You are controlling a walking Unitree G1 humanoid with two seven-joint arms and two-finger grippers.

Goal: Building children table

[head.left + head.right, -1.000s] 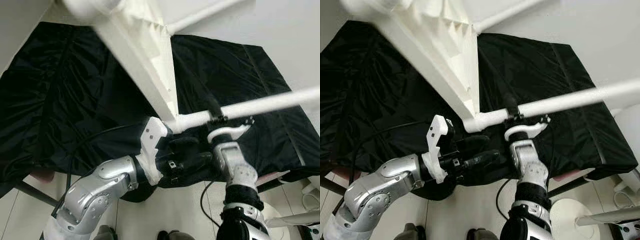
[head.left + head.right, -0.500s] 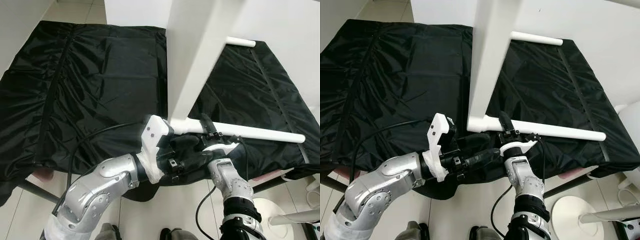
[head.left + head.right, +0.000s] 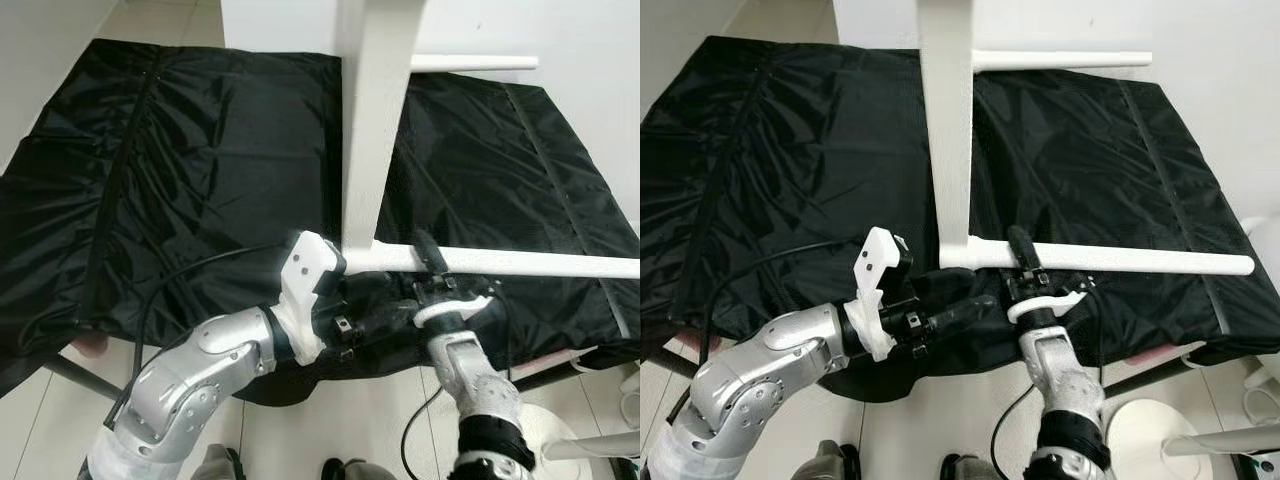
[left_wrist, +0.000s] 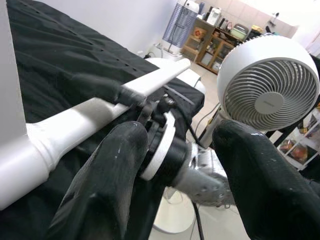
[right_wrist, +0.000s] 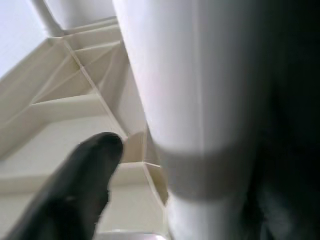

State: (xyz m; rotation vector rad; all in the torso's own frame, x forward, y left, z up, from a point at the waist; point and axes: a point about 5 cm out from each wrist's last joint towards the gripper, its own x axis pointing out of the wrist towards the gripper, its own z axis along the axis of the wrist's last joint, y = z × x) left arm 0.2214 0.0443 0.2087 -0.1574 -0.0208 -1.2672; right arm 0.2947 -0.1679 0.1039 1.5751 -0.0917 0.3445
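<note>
A black cloth (image 3: 200,180) covers the bed-like surface ahead. Low at the left, the left gripper (image 3: 958,312) reaches toward the near corner of the white children's table (image 3: 945,130), its two black fingers (image 4: 107,180) spread apart with nothing between them (its wrist view looks past them to a white fan (image 4: 267,82)). The table stands on edge, tabletop vertical, resting on the cloth, two legs pointing right. On the near leg (image 3: 1120,259), just right of the corner, the right gripper (image 3: 1020,250) is clamped around the white tube.
</note>
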